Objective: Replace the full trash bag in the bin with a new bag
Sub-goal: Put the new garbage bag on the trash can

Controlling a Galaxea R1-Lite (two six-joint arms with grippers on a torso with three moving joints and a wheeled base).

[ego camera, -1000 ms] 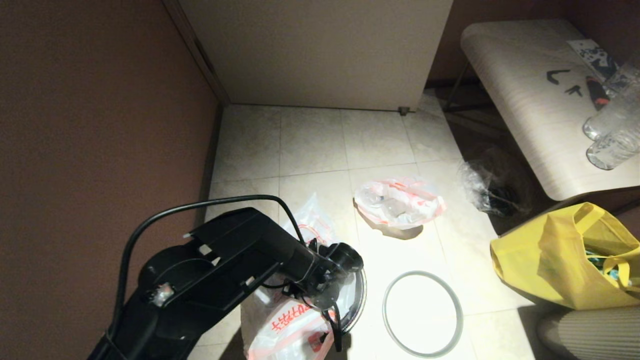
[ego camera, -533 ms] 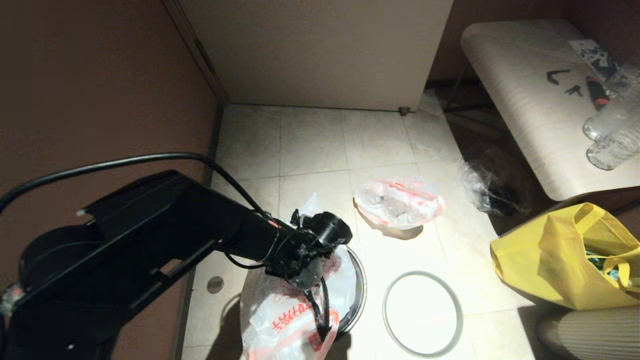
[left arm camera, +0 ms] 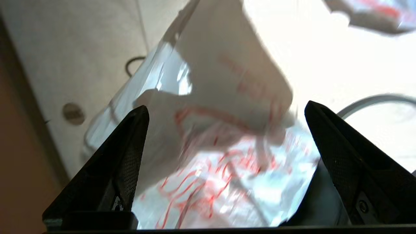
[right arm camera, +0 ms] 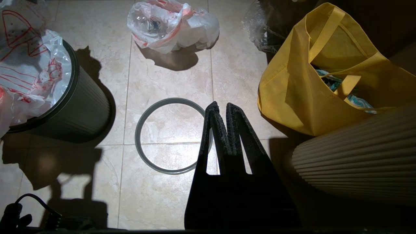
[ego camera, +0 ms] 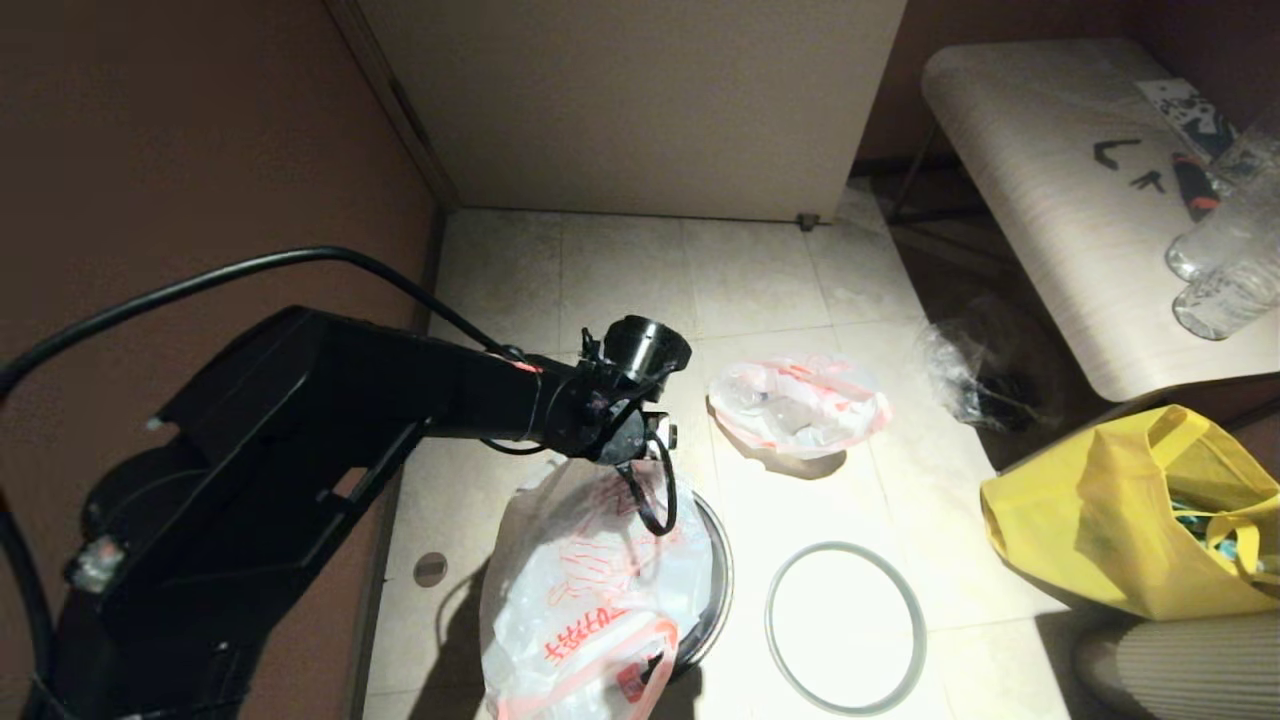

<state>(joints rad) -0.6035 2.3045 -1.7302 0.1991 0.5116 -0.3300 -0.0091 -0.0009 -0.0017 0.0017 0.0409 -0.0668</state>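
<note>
The new bag (ego camera: 585, 585), white with red drawing and lettering, lies draped over the mouth of the black bin (ego camera: 722, 585) and hangs down its near side. My left gripper (left arm camera: 226, 107) hovers above it, open, with nothing between its fingers. In the right wrist view the bin (right arm camera: 81, 107) shows its ribbed wall with the new bag (right arm camera: 29, 65) bunched in its top. The full trash bag (ego camera: 800, 405), a lumpy bundle with clear bottles, rests on the floor beyond the bin. The grey ring rim (ego camera: 840, 547) lies flat beside the bin. My right gripper (right arm camera: 222, 105) hangs shut and empty over the ring's edge.
A yellow fabric tote (ego camera: 1140, 510) stands at the right, with crumpled clear wrap (ego camera: 965, 380) behind it. A pale bench (ego camera: 1050, 200) holding bottles fills the far right. A brown wall runs along the left. A pale ribbed object (right arm camera: 354, 156) sits near my right gripper.
My left arm has lifted up out of the bin and drawn back from it. The new bag stays draped over the bin and now spreads wider.
</note>
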